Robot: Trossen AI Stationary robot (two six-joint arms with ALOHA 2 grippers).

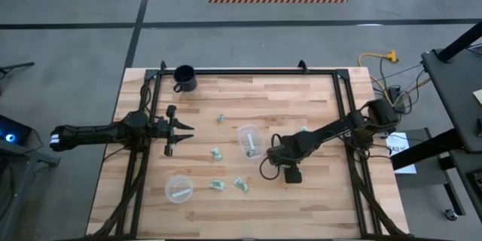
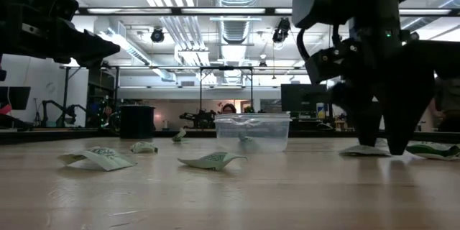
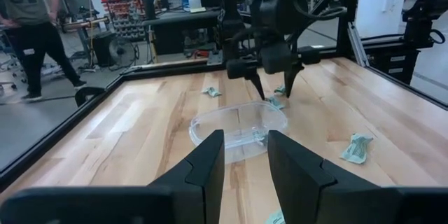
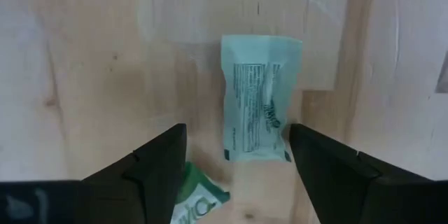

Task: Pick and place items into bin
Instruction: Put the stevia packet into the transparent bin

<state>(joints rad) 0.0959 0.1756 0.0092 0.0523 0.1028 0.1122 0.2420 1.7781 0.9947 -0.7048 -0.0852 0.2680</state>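
The bin, a clear cup [image 1: 250,140], stands mid-table with one piece inside it [image 1: 250,151]. Pale-green wrapped items lie flat on the wood around it [image 1: 221,118] [image 1: 216,153] [image 1: 218,185] [image 1: 241,184]. My right gripper [image 1: 273,153] is open just right of the cup and points down. In the right wrist view its fingers stand on either side of one packet [image 4: 259,98] without touching it, and a second packet [image 4: 198,197] lies by one finger. The low view shows the fingertips [image 2: 381,144] down at the tabletop. My left gripper [image 1: 179,129] waits open at the left, above the table.
A black mug [image 1: 184,77] stands near the far left corner. A flat clear dish [image 1: 178,189] sits near the front left. A black frame rail [image 1: 248,71] runs along the table's edges. A person [image 3: 31,28] walks in the room beyond.
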